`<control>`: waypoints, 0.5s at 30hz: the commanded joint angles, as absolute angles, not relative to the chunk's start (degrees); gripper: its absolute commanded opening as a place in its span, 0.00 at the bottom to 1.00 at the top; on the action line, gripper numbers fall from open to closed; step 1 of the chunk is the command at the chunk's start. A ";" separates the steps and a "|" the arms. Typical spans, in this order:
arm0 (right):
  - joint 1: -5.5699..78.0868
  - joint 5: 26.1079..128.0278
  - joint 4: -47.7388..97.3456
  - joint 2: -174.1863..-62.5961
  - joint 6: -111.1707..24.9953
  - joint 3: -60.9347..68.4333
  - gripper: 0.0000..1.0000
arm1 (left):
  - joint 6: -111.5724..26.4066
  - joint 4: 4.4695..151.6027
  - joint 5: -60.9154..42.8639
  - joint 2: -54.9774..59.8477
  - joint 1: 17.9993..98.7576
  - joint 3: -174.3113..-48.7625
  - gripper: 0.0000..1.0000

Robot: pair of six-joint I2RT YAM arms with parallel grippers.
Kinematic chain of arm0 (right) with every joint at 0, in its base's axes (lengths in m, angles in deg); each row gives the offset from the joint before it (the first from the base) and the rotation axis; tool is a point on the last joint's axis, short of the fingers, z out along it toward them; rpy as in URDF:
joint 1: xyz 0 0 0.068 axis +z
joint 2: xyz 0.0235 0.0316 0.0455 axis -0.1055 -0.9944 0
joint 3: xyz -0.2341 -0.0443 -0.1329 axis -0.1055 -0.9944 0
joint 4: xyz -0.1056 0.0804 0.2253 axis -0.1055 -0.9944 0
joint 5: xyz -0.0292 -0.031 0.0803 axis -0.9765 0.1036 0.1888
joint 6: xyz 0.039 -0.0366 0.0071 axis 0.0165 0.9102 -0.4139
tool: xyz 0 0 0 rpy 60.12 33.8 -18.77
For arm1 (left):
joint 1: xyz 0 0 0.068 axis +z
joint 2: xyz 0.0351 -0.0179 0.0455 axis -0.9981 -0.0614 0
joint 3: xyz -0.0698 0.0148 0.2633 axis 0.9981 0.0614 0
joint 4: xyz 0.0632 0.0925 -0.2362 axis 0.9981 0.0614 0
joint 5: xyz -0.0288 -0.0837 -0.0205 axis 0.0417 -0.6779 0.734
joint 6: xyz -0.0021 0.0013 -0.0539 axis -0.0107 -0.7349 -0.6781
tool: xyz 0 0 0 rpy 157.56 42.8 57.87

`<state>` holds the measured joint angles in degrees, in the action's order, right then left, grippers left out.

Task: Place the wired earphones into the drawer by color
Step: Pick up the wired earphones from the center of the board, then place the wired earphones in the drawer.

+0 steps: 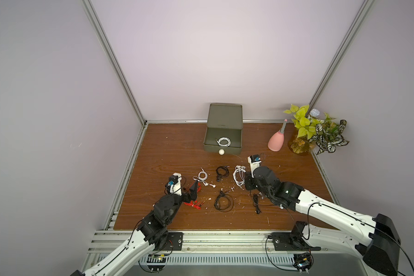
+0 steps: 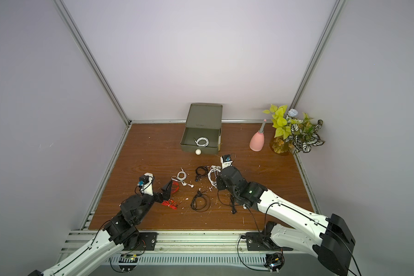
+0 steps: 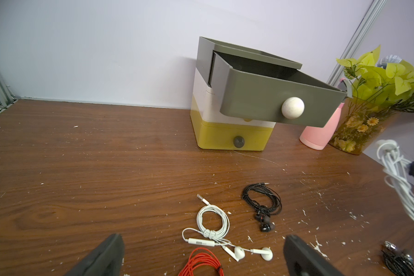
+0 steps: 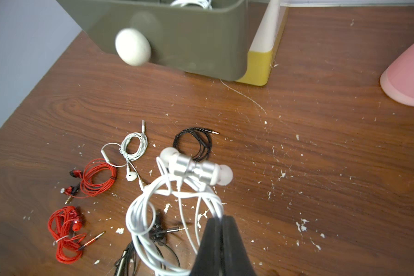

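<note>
Step in hand: sorting white sets into open olive-grey top drawer (image 1: 222,141), upper centre of frame; one white coil (image 1: 224,142) already inside.

Right gripper (image 4: 221,221): jaws pressed together, pinching white earphone bundle (image 4: 177,198), lifted clear of desk (image 1: 167,148), centre-right in both top views.

Left gripper (image 3: 201,257): jaws spread, empty, over red coil (image 3: 201,262), lower frame.

Next move likely: carry bundle up over drawer rim, release; dangling loops may snag front wall.

Remaining on desk: one white set (image 1: 202,178), three black, two red.

Surface: brown wood-grain, white flecks. Room: pale lilac walls, aluminium frame; pink bottle (image 1: 276,141), plant (image 1: 316,130) upper right.
</note>
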<state>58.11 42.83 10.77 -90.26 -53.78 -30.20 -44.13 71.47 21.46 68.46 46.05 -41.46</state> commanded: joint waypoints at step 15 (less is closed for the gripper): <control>53.87 44.51 20.00 -95.70 -39.72 -15.03 0.00 | -44.08 71.50 21.67 68.31 45.69 -40.65 1.00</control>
